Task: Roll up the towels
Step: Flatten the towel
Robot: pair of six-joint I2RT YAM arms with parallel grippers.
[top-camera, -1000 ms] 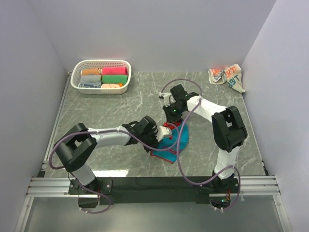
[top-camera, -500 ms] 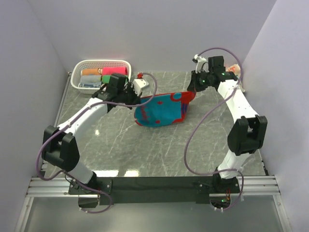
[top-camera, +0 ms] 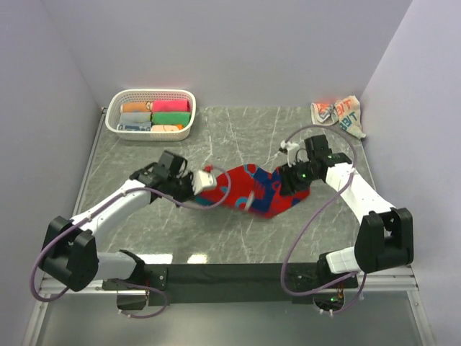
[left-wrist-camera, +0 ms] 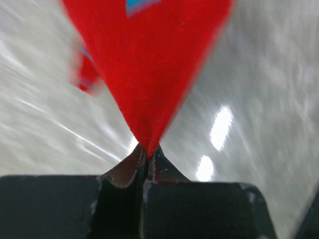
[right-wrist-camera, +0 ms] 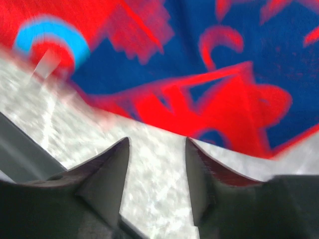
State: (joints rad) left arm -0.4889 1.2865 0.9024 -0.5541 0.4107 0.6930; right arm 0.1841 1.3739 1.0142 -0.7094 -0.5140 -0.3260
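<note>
Grey marbled table [top-camera: 216,238] fills a white-walled booth, with 2 arms bolted at its near edge. Mid-table lies a red and blue patterned towel [top-camera: 252,191], partly spread and rumpled, between the 2 grippers. The left gripper [left-wrist-camera: 147,152] is clenched on the towel's red left corner, which rises taut from the pinched fingertips in the left wrist view. At the towel's right end, the right gripper [right-wrist-camera: 157,144] has its jaws apart and grasps nothing; its tips hang over bare marble, with the towel's edge just beyond them. At the far left stands a white basket [top-camera: 148,135] holding 6 rolled towels [top-camera: 171,117] in 2 columns. A crumpled white printed towel [top-camera: 338,113] lies in the far right corner, well apart from the rest.
</note>
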